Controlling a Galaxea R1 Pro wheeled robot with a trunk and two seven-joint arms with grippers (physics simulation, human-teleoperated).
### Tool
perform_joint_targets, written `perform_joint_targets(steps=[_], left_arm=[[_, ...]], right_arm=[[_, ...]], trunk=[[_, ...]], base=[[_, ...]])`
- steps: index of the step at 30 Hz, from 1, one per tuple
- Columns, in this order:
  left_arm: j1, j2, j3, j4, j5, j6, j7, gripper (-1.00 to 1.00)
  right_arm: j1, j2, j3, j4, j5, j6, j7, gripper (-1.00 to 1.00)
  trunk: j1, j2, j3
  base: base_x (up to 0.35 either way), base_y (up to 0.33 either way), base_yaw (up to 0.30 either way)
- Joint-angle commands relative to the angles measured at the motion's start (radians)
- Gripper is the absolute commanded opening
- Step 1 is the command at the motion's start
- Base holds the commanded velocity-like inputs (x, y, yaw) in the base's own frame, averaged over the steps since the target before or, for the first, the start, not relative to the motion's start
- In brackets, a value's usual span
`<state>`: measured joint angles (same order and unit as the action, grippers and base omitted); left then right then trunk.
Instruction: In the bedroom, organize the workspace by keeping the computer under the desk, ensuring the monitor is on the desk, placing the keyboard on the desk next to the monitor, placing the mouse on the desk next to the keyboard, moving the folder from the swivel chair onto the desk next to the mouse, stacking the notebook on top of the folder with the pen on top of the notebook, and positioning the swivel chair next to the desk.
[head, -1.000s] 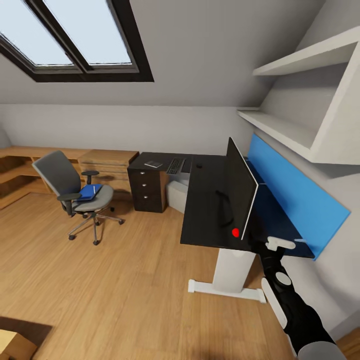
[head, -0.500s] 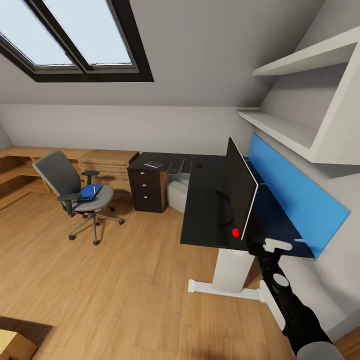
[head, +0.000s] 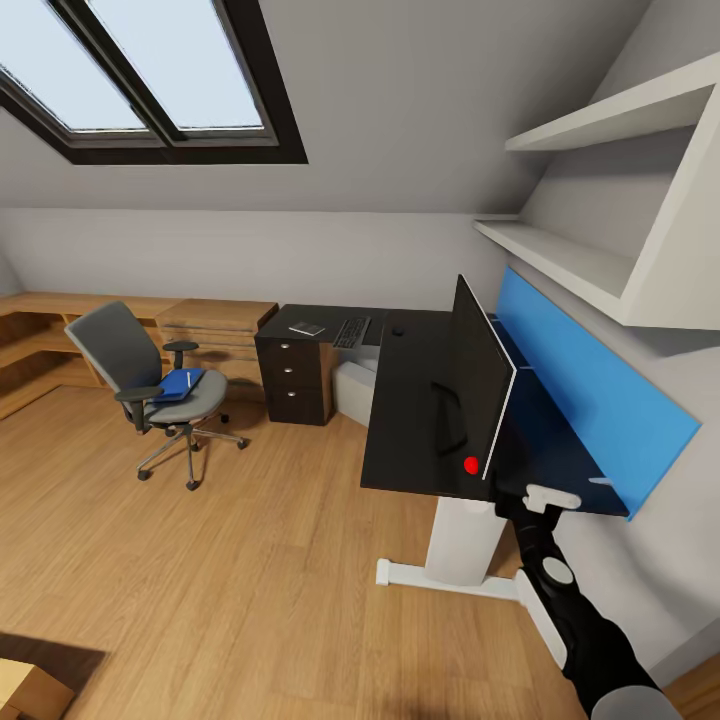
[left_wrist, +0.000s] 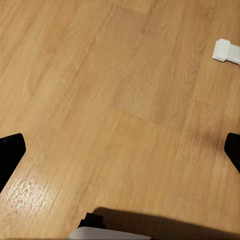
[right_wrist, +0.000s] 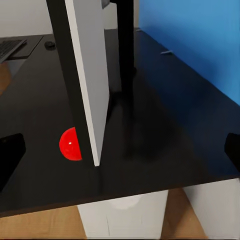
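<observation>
The black desk (head: 410, 400) stands at the right wall. The monitor (head: 478, 385) stands on it, seen edge-on, with a red round spot (head: 471, 464) at its near lower corner. Keyboard (head: 351, 331), mouse (head: 398, 331) and notebook (head: 307, 328) lie on the far wing. Small white brackets sit by the blue panel. The light grey computer (head: 355, 392) sits under the desk. The blue folder (head: 180, 383) lies on the swivel chair (head: 130, 385). My right gripper (right_wrist: 121, 152) is open at the desk's near edge, facing the monitor (right_wrist: 85, 75). My left gripper (left_wrist: 120, 150) hangs open over the floor.
A large blue panel (head: 590, 385) leans on the wall behind the desk, with white shelves (head: 570, 260) above. A light wooden drawer unit (head: 215, 330) stands between chair and desk. The desk's white foot (head: 455, 580) lies on the floor by my right arm (head: 575, 610). A box corner (head: 25, 690) is at lower left.
My right arm has drawn back slightly toward me, away from the desk's near edge. Nothing else has moved.
</observation>
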<state>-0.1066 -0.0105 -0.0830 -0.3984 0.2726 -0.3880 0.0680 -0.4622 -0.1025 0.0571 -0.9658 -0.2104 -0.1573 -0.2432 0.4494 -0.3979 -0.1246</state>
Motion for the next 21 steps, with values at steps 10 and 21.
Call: perform_joint_targets(steps=[10,21], left_arm=[[-0.001,0.001,-0.010,0.004,0.007,0.002,0.008,1.00],[-0.001,-0.001,-0.011,0.027,0.006,0.003,0.007,1.00]], right_arm=[[-0.002,0.034,0.054,0.167,-0.006,-0.113,-0.008,1.00],[-0.003,0.107,0.064,0.572,-0.007,-0.332,-0.007,1.00]], trunk=[[0.001,-0.002,-0.002],[0.001,-0.002,-0.002]], base=[[0.000,0.000,0.000],[0.000,0.000,0.000]])
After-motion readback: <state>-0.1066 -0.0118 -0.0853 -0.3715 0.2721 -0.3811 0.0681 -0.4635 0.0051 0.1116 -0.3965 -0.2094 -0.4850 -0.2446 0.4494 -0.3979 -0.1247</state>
